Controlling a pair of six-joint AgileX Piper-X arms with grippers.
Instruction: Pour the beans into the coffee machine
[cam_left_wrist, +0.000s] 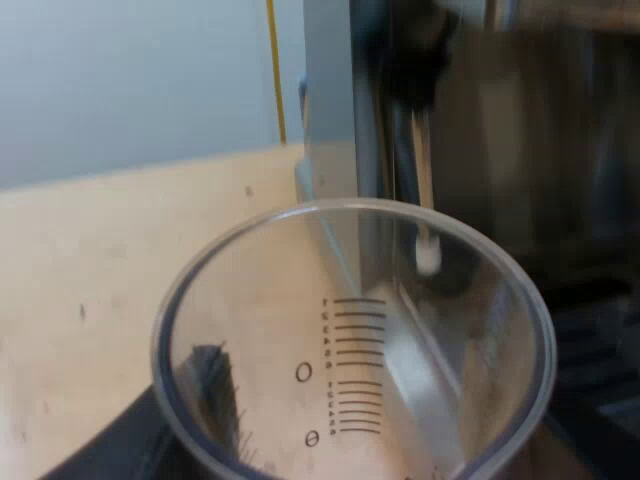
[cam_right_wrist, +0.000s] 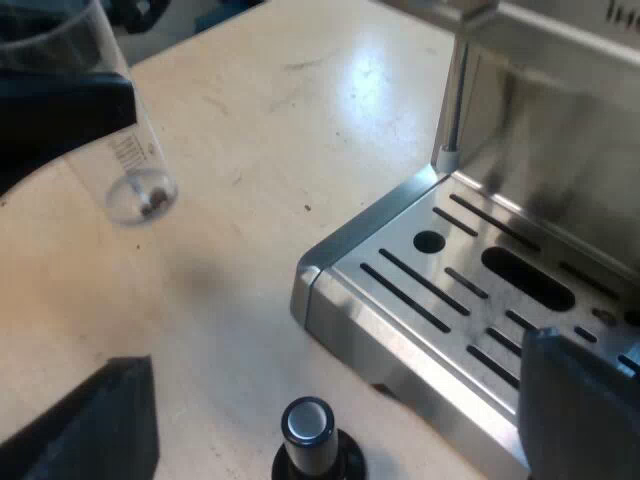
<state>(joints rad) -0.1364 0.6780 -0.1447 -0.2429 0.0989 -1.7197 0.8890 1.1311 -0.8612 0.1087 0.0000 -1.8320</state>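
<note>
Gripping a clear, round-mouthed measuring glass (cam_left_wrist: 350, 340) with black printed graduation lines, the left hand (cam_right_wrist: 75, 110) is clamped on the vessel. One black finger (cam_left_wrist: 208, 385) lies against the wall and is seen through it. The measuring glass is held tilted above the pale wooden table (cam_right_wrist: 250, 130), off the corner of the brushed-steel espresso machine (cam_right_wrist: 560, 150) and apart from it. A few dark brown coffee beans (cam_right_wrist: 152, 200) lie gathered at its closed base.

From the left wrist, the open mouth of the glass faces the camera and the espresso machine's side stands just beyond its rim. A thin metal steam wand (cam_left_wrist: 420, 180) with a pale tip hangs down at the machine's front. From the right wrist, the same wand descends beside the machine's slotted steel drip tray (cam_right_wrist: 440, 290), whose rounded corner juts toward the table.

The right hand (cam_right_wrist: 335, 385) hangs low beside that corner of the espresso machine, its two black fingers spread wide apart and gripping nothing. One finger overlaps the drip tray's edge and the other is over bare table. Between them, just off the espresso machine's corner, stands an upright tamper (cam_right_wrist: 308, 430) with a black base and a silver-capped knob, touched by neither finger.
</note>
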